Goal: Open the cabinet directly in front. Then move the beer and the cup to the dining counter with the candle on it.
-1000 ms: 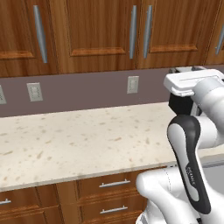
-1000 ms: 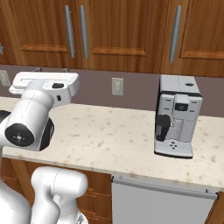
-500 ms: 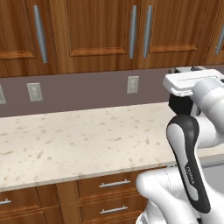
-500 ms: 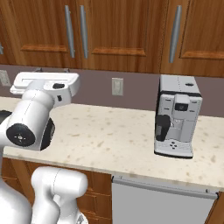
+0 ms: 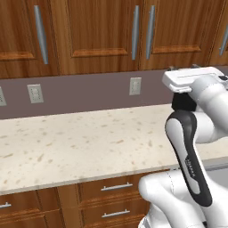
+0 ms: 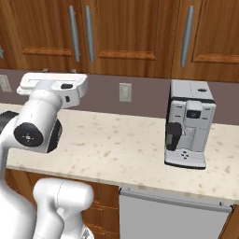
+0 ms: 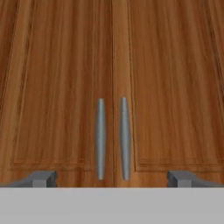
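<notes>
Looking at the hand view, you see two long metal handles side by side in the middle of the cabinet, one on each door. The left handle and the right handle sit very close together, and that is where things could go wrong. Your gripper is spread wide apart and holds nothing. If you push straight in like this, I think both handles could end up between the fingers, and the doors would not swing open. You could also bump the wood between them and push the door shut harder.

The cabinet is straight ahead of the gripper and a bit higher, with a gap still between them. The two fingertips stand well outside the pair of handles, one on each side.

In the left base view, the cabinet hangs on the wall above the tabletop. In the right base view, a coffee machine stands on the tabletop to the right. Swing wide that way and you might hit it.

You cannot see the beer or the cup yet, so they may be behind those doors.
</notes>
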